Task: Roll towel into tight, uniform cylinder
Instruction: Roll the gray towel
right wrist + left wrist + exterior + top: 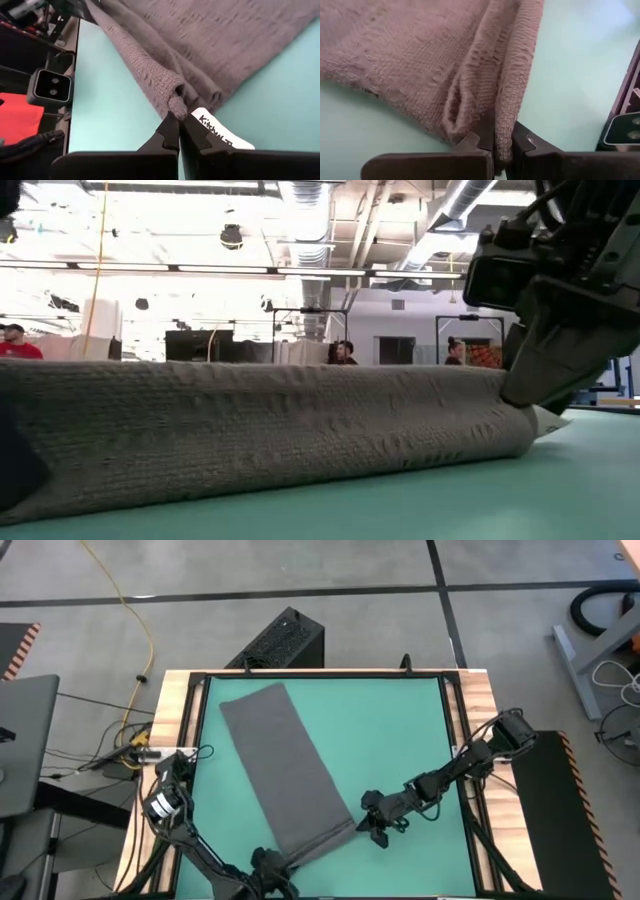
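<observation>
The dark grey towel [285,770] lies slantwise on the teal table [400,730], running from the far left to the near middle. Its near short end is turned up into a low roll [280,430]. My left gripper [272,862] is shut on the roll's left end at the near edge. My right gripper [372,828] is shut on the roll's right end, beside a white label [220,132] that sticks out from the corner. My left gripper pinches a folded edge of the towel [503,135] between its two fingers, several layers thick, at the left end of the rolled near edge. The fingers slant down from the table's left side. The cloth ahead of them lies on the table. My right gripper pinches the tip of the rolled corner [176,106] between its fingertips, only at their free ends. The fingers slant down from the table's right side, along the roll. The roll's end rests on the table [515,430].
A wooden frame with dark rails [455,740] borders the table. A black box [285,640] stands beyond the far edge and a laptop [25,740] sits off the left side. Bare teal surface lies right of the towel. People show in the room behind [345,352].
</observation>
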Controlling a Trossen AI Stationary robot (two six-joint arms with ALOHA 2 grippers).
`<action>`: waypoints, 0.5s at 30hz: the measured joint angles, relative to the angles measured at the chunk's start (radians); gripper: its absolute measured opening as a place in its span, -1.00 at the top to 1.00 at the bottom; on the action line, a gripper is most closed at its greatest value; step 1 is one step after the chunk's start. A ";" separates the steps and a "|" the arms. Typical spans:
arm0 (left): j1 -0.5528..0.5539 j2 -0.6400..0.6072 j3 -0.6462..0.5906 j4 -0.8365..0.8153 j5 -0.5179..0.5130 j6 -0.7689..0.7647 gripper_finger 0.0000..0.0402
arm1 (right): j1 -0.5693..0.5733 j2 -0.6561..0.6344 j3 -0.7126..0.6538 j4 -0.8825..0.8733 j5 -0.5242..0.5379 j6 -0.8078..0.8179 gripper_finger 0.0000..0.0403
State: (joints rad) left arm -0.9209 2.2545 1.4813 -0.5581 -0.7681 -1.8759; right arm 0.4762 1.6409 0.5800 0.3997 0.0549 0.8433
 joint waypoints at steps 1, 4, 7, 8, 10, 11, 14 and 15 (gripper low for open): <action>0.009 -0.011 -0.013 0.025 0.034 0.015 1.00 | 0.006 0.000 0.000 -0.003 0.009 0.005 0.91; 0.038 -0.061 -0.062 0.079 0.125 0.054 1.00 | 0.016 0.000 -0.002 -0.008 0.029 0.021 0.91; 0.065 -0.124 -0.121 0.090 0.192 0.070 1.00 | 0.010 0.000 -0.002 0.001 0.030 -0.002 0.88; 0.074 -0.146 -0.145 0.103 0.210 0.086 1.00 | 0.007 0.000 -0.002 0.006 0.030 -0.009 0.85; 0.095 -0.185 -0.191 0.134 0.251 0.106 1.00 | -0.003 0.000 -0.002 0.007 0.030 -0.014 0.77; 0.104 -0.203 -0.215 0.152 0.279 0.108 1.00 | -0.009 -0.002 0.000 -0.001 0.026 -0.032 0.72; 0.126 -0.244 -0.278 0.214 0.333 0.111 1.00 | -0.028 -0.021 0.004 -0.015 -0.027 -0.125 0.54; 0.135 -0.257 -0.300 0.242 0.354 0.111 1.00 | -0.033 -0.037 0.005 -0.015 -0.036 -0.153 0.48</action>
State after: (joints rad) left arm -0.7862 1.9977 1.1816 -0.3164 -0.4144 -1.7651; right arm 0.4434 1.6038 0.5854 0.3848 0.0193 0.6904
